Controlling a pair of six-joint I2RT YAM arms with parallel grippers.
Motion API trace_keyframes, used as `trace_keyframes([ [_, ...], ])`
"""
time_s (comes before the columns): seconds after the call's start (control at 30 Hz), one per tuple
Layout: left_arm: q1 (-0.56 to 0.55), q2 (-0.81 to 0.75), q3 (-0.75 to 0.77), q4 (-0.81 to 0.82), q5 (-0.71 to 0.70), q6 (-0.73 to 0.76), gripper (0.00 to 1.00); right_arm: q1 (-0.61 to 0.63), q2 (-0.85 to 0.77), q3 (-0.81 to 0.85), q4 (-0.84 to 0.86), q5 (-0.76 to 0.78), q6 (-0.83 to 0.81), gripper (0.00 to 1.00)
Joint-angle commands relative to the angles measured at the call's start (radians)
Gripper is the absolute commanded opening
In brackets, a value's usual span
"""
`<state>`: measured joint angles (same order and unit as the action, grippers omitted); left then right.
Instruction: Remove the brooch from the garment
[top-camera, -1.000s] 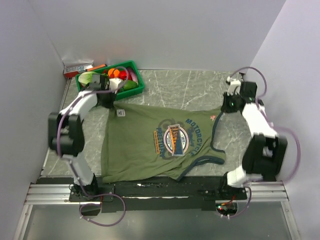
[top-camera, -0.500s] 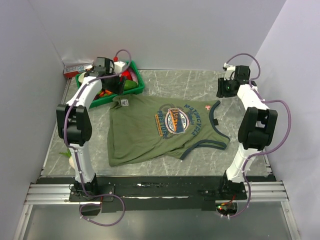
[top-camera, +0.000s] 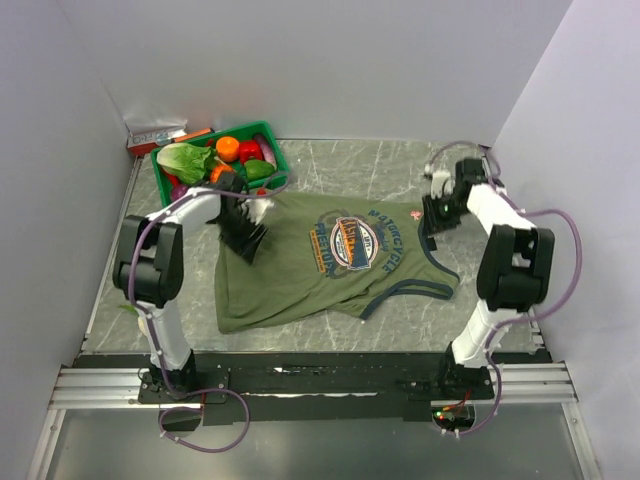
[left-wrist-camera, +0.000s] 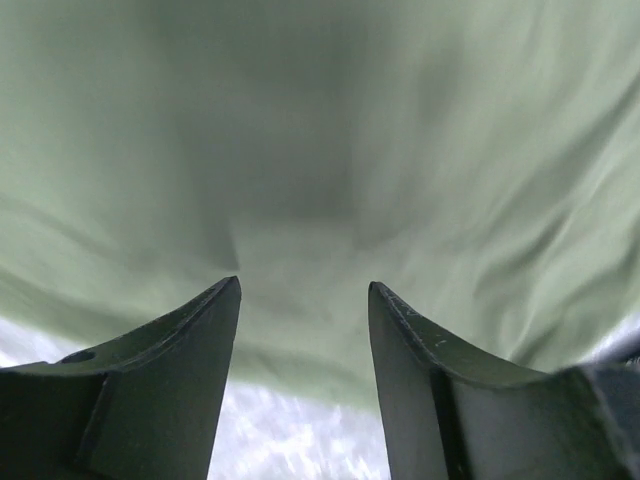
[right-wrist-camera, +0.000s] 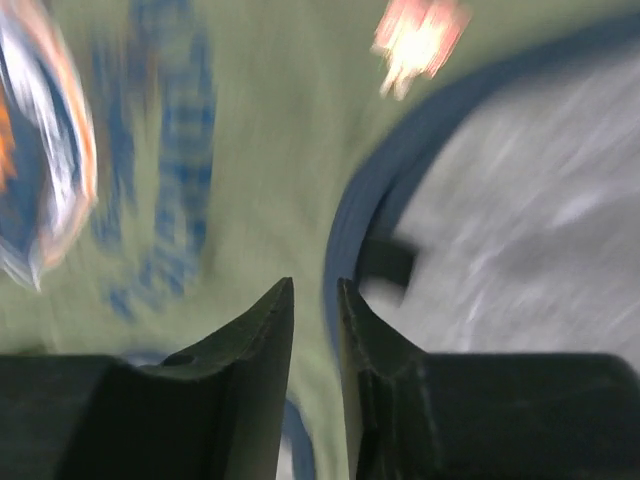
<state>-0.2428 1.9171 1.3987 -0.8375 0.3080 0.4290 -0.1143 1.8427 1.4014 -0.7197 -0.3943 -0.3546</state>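
So both arms have dropped back onto the shirt after letting it go. A second ago they had the garment (top-camera: 300, 270) stretched out between them by its edges. Half a second ago they'd both pulled up and away, the left one over by the green basket (top-camera: 281, 163), and the shirt had settled flat and a bit bunched on the desk (top-camera: 350, 165). It looks like it's lying in the same spot now. The left gripper (left-wrist-camera: 304, 300) is low over the hem end of the shirt, fingers spread with only green cloth past them, so it's holding nothing. The right gripper (right-wrist-camera: 315, 290) has swung down by the neck end. Its fingers are just a narrow slit apart with nothing pinched, hovering over the navy trim (right-wrist-camera: 350, 210). The brooch (top-camera: 417, 213) is still pinned on, just beside that trim near the strap, and it shows up ahead of the right fingers in the wrist view, blurry though. My read: the spreading-out part is over, the right arm is lining up on the pin, and the left looks set to hold the fabric down.
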Motion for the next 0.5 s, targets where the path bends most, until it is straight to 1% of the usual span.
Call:
trace_keyframes([
  [0.0, 0.025, -0.125, -0.120, -0.046, -0.018, 0.117, 0.58, -0.001, -0.204, -0.209, -0.136, -0.006, -0.271, 0.29],
  [0.1, 0.025, -0.127, -0.190, -0.029, -0.041, 0.114, 0.57, 0.002, -0.227, -0.263, -0.149, 0.035, -0.345, 0.29],
  [0.2, 0.025, -0.109, -0.254, -0.011, -0.073, 0.110, 0.56, 0.010, -0.211, -0.341, -0.115, 0.130, -0.395, 0.29],
  [0.23, 0.027, -0.106, -0.273, 0.007, -0.104, 0.111, 0.56, 0.010, -0.208, -0.361, -0.101, 0.153, -0.409, 0.29],
  [0.27, 0.027, -0.105, -0.314, 0.015, -0.118, 0.113, 0.55, 0.019, -0.209, -0.389, -0.078, 0.237, -0.437, 0.29],
  [0.33, 0.030, -0.115, -0.358, 0.040, -0.167, 0.123, 0.55, 0.021, -0.220, -0.484, -0.024, 0.297, -0.480, 0.27],
  [0.4, 0.036, -0.144, -0.423, 0.035, -0.190, 0.146, 0.54, 0.021, -0.253, -0.579, -0.003, 0.334, -0.540, 0.26],
  [0.47, 0.053, -0.179, -0.484, 0.023, -0.216, 0.158, 0.54, 0.022, -0.318, -0.634, -0.015, 0.339, -0.579, 0.26],
])
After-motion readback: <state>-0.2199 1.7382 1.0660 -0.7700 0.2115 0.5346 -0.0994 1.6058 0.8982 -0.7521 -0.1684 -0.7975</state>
